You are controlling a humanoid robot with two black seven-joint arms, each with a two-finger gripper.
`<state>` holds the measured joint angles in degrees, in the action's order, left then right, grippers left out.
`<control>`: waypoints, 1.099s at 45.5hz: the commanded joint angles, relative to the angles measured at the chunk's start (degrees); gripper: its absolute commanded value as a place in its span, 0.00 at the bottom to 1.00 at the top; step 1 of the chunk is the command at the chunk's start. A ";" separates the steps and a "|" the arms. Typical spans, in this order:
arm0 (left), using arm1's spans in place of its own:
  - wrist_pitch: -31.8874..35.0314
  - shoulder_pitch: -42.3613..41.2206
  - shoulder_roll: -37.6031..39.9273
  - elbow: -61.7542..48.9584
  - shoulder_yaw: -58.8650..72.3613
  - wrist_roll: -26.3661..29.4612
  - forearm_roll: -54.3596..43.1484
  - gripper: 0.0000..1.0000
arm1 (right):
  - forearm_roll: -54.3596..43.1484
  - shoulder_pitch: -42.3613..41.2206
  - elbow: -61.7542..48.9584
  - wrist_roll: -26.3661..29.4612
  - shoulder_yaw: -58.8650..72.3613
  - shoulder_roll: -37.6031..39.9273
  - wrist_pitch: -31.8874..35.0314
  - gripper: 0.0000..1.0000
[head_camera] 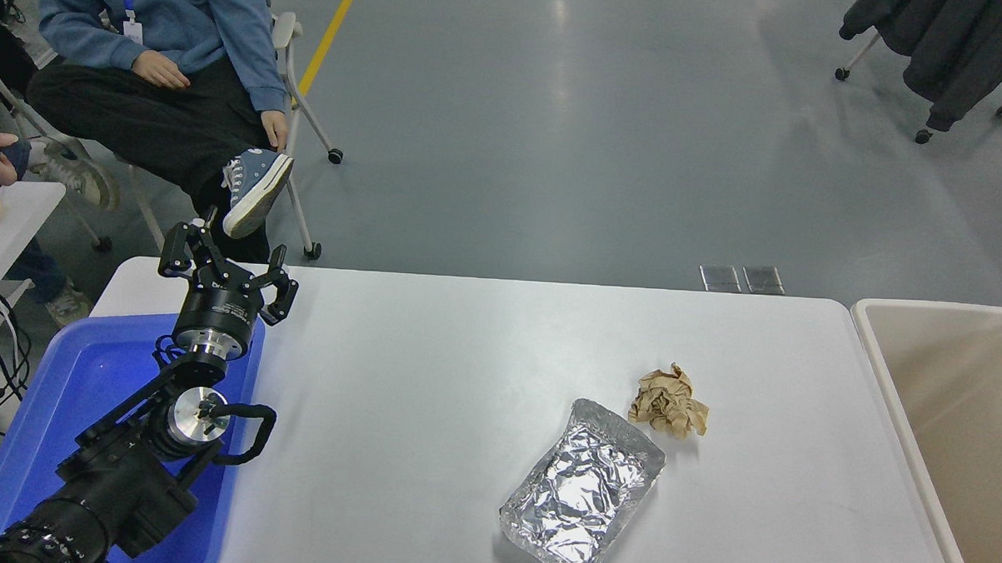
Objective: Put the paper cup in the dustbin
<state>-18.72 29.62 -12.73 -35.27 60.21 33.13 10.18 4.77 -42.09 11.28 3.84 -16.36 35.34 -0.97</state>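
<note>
Your left gripper (pixel 225 265) sits parked over the blue tub (pixel 89 384), fingers spread, holding nothing; the dustbin (pixel 886 362) stands at the table's right end.

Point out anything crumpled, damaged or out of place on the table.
Two things stand out: a crumpled brown paper ball right of centre, and beside it a creased, dented foil tray lying askew to the white table's edges. Nothing is spilled.

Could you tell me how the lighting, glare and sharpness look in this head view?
Head view: even overhead light, all in focus, no motion blur; pale glare streaks on the grey floor; bright glints on the foil tray; soft shadows beside the brown paper ball and under the left gripper, parked above the blue tub; the beige dustbin is cropped at the right edge.
</note>
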 commanded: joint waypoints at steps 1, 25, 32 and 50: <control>0.00 0.00 0.08 0.03 0.00 0.00 -0.07 1.00 | 9.20 1.65 -3.98 3.72 -0.16 -5.90 -3.52 0.00; 0.00 0.09 0.08 0.20 0.00 0.09 0.02 1.00 | 13.77 5.78 -6.53 3.72 -2.18 -7.31 -7.21 0.00; 0.00 0.09 0.08 0.20 0.00 0.00 0.02 1.00 | 13.86 6.23 -7.06 3.72 -2.27 -6.96 -7.12 0.17; 0.00 0.09 0.08 0.20 0.00 0.09 0.02 1.00 | 13.77 7.11 -6.97 3.37 -3.76 -6.08 -6.33 0.86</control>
<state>-18.71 29.70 -12.66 -35.05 60.20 33.21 10.17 18.49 -35.39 4.39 7.53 -19.36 28.56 -7.74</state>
